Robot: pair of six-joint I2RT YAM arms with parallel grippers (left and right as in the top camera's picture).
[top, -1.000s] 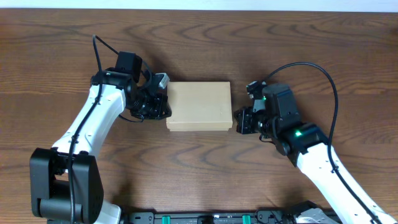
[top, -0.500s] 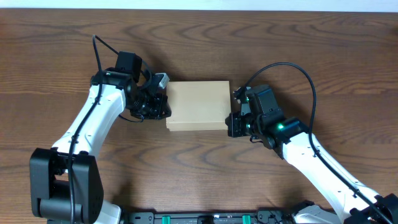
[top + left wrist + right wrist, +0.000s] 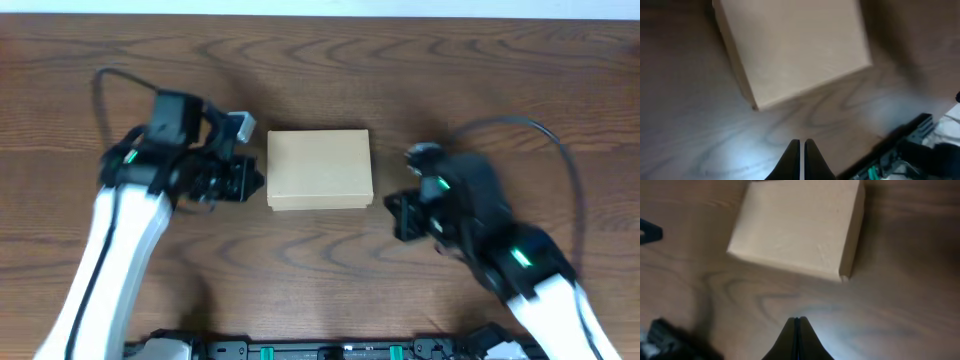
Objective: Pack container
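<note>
Dark brown wooden table (image 3: 320, 300) with strong grain fills the view. At its middle lies the small flat rectangular tan cardboard box (image 3: 319, 170), lid shut, matte and smooth. I judge it light and fairly stiff, though its walls may dent; the two short sides look best for holding. Near them, not touching, the left gripper (image 3: 801, 144) and right gripper (image 3: 796, 321) are closed and empty.

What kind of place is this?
Probably a robotics test bench: the left arm and right arm flank a closed cardboard box on a wood-grain table, an equipment rail along its near edge.
</note>
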